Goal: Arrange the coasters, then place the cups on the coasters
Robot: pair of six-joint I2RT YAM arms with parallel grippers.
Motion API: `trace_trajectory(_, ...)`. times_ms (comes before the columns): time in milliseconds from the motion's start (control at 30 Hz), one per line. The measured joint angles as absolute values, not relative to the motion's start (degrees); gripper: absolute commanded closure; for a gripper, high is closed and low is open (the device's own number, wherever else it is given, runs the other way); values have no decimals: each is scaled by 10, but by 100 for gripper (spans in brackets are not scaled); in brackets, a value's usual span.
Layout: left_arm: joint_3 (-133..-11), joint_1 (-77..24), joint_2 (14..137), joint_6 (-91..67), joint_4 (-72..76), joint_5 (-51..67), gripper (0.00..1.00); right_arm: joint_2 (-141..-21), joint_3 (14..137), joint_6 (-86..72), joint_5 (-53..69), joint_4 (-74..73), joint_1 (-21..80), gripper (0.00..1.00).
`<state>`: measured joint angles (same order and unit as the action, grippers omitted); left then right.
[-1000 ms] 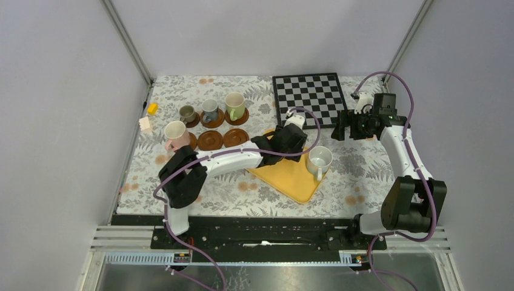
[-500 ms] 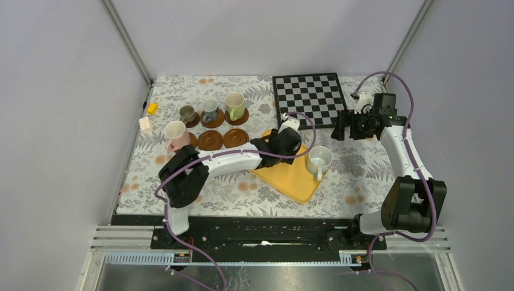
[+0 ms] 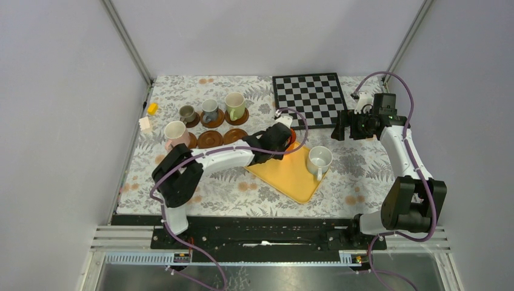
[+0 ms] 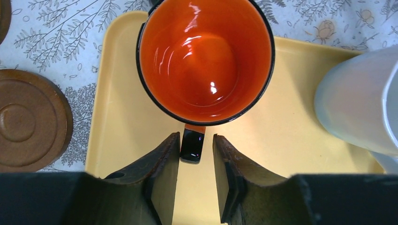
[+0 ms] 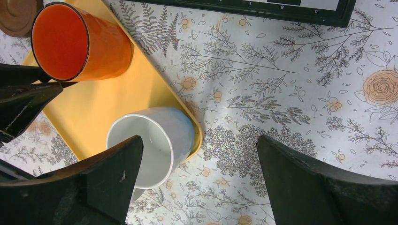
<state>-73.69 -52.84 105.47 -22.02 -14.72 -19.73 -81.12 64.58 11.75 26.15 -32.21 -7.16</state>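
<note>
The orange-red glazed mug (image 4: pixel 206 56) stood upright on the yellow rectangular tray (image 4: pixel 291 154), at the end nearest the coasters, with its short dark handle (image 4: pixel 192 143) turned toward the left tool (image 4: pixel 196 137). That tool stood narrow, one finger on each side of the handle. A thin strip of tray showed between the handle and one finger, so no firm pinch could be read.

The likeliest trouble, as I judged it, lay in that hold. A small, glossy handle caught only at its outer end could slip, or let the mug swing and tilt once lifted. The white mug (image 4: pixel 356 103) sat close beside it on the same tray, and a sideways drift could knock it. The tray itself might be dragged across the floral-clothed table (image 3: pixel 363 176) if the mug scraped out low.

Further out, a bare dark-brown round coaster (image 4: pixel 23 122) lay just off the tray. Its raised rim could leave a tilted mug perched on the edge, and the pinkish mug (image 3: pixel 174 134) stood near that row. The right tool (image 5: pixel 199 140) hung wide, holding nothing
</note>
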Motion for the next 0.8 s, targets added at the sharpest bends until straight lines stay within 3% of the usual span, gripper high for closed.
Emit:
trace_trajectory(233, -730, -503, 1055, -207, -120, -140, 70, -811, 646, 118, 262, -322, -72, 2)
trace_trajectory(467, -671, -484, 1028, -182, -66, -81, 100, -811, 646, 118, 262, -322, -72, 2)
trace_trajectory(800, -619, -479, 959, -138, -104, -55, 100, -811, 646, 118, 262, -322, -72, 2)
